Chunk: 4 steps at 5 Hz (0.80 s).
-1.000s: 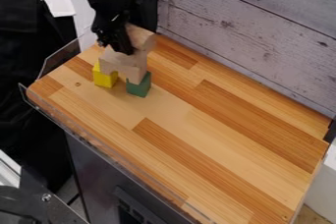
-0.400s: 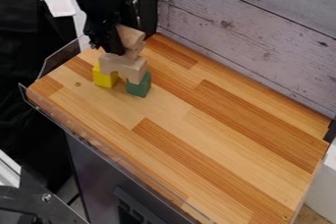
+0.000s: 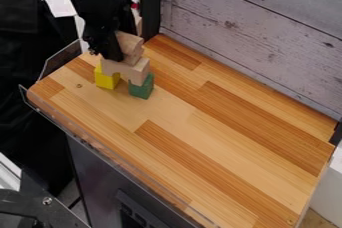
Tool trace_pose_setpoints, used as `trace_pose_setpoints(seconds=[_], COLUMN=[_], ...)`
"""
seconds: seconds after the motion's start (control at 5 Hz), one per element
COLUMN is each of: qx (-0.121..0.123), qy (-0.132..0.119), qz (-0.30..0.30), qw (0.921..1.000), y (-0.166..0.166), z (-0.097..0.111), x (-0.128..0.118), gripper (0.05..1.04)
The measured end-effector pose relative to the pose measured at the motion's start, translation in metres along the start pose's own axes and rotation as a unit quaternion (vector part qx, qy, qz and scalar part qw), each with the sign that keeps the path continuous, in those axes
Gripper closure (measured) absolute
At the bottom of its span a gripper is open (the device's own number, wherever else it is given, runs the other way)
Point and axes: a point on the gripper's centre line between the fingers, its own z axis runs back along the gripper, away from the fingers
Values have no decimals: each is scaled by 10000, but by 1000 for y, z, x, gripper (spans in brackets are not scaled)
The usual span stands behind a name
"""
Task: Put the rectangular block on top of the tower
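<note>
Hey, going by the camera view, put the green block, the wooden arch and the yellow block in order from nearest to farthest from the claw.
1. Wooden arch: just below the claw in the view, spanning the two colored blocks.
2. Yellow block: under the arch's left end in the view.
3. Green block: under its right end.

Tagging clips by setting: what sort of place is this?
Probably a robot lab or workshop test station: a black robot arm over a butcher-block-style tabletop, a small block tower, and a whitewashed plank panel behind.
</note>
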Motion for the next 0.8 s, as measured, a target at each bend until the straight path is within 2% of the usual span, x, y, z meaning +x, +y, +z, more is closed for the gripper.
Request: trace_pose_setpoints(seconds=[0.4,0.6,0.8], qx=[26,32,229], qy=[6,-5,62], qz=[14,31,73], qw=[10000,10000,9997], y=[0,-1,4], z=[-2,-3,-7], x=[-5,-7,-13], gripper=[473,400,126])
